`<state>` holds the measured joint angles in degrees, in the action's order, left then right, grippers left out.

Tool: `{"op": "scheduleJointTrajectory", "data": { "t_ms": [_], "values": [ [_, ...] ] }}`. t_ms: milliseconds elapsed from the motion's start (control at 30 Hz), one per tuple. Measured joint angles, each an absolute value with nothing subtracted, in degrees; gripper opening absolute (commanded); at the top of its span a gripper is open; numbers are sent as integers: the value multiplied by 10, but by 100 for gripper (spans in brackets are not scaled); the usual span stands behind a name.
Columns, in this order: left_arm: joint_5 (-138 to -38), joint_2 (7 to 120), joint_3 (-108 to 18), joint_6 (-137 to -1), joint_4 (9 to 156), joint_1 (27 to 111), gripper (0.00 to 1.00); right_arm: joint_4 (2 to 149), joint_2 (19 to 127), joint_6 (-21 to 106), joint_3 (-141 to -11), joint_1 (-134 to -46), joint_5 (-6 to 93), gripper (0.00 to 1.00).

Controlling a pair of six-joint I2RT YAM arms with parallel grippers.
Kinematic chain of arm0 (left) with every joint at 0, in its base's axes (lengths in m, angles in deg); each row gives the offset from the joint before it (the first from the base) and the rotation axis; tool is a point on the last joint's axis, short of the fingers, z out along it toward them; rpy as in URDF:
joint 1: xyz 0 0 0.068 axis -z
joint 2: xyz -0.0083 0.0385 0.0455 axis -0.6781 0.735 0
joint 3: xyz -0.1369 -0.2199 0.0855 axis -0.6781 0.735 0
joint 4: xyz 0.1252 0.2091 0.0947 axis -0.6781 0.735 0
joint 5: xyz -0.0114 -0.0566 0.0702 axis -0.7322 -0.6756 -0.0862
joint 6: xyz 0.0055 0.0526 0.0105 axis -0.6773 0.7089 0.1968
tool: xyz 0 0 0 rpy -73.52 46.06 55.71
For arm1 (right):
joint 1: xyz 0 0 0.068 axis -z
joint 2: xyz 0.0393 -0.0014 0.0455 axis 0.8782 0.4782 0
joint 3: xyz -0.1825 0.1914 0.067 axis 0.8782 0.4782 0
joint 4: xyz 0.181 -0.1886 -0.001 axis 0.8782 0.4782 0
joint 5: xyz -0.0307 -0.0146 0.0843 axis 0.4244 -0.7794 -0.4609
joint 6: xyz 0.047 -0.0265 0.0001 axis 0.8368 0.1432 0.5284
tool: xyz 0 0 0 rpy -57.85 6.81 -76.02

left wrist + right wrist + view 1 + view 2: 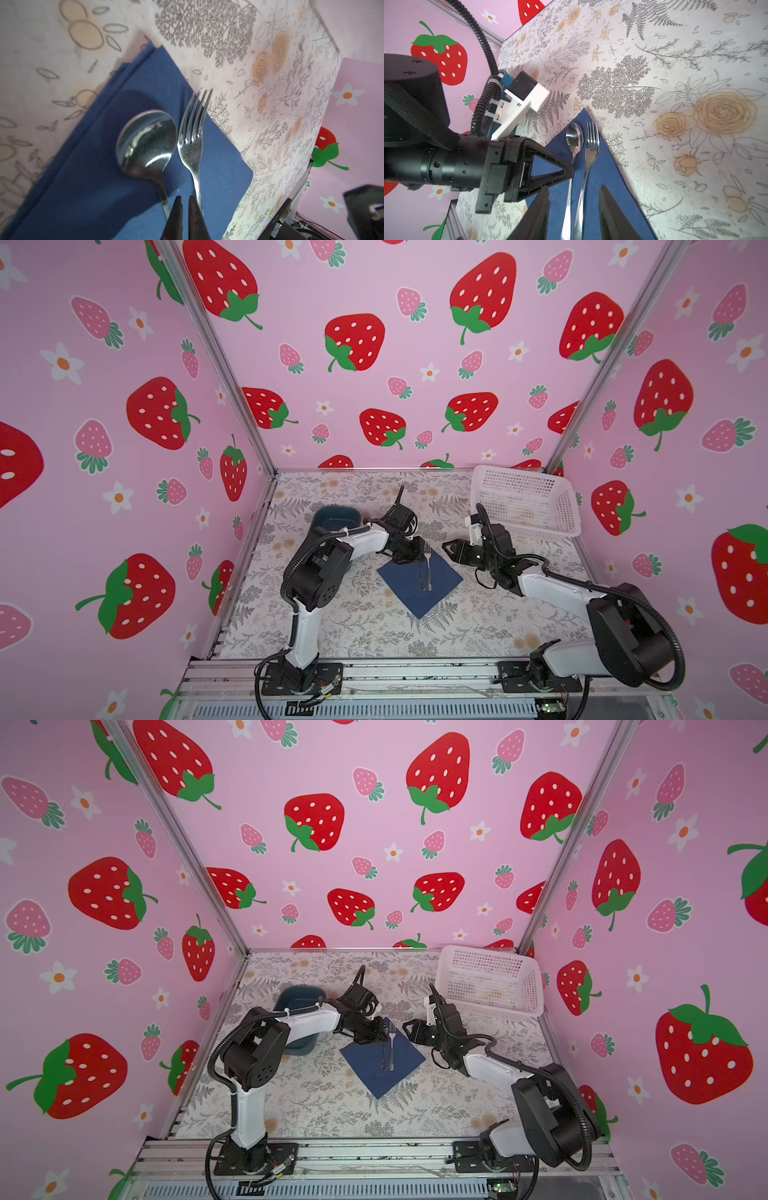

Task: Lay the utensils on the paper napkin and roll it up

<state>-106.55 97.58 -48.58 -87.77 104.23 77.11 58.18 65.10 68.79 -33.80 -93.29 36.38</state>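
The dark blue paper napkin (401, 578) (368, 1069) lies as a diamond in the middle of the table. The utensils, a shiny spoon (145, 143) (574, 135) and fork (191, 141) (591, 143), lie side by side on it, the fork's tines past its far edge (427, 548) (392, 1029). My left gripper (419, 554) (384, 1036) (185, 199) is shut with nothing in it, its tips low over the two handles, by the spoon's neck. My right gripper (446, 548) (408, 1027) (574, 188) hovers open, just right of the napkin.
A dark teal tub (332, 516) (297, 996) stands at the back left, partly behind the left arm. A white mesh basket (523, 499) (490, 977) fills the back right corner. The floral table surface (374, 630) stretches in front of the napkin.
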Motion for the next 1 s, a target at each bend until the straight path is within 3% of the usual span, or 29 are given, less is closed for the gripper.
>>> {"op": "scheduleJointTrajectory", "data": {
  "t_ms": [200,1000],
  "values": [
    [-1038,974,-486,-872,1055,773,17,582,651,688,-338,-933,364,41],
    [-1036,994,-521,-858,1079,773,13,564,679,699,-338,-933,334,43]
  ]
}}
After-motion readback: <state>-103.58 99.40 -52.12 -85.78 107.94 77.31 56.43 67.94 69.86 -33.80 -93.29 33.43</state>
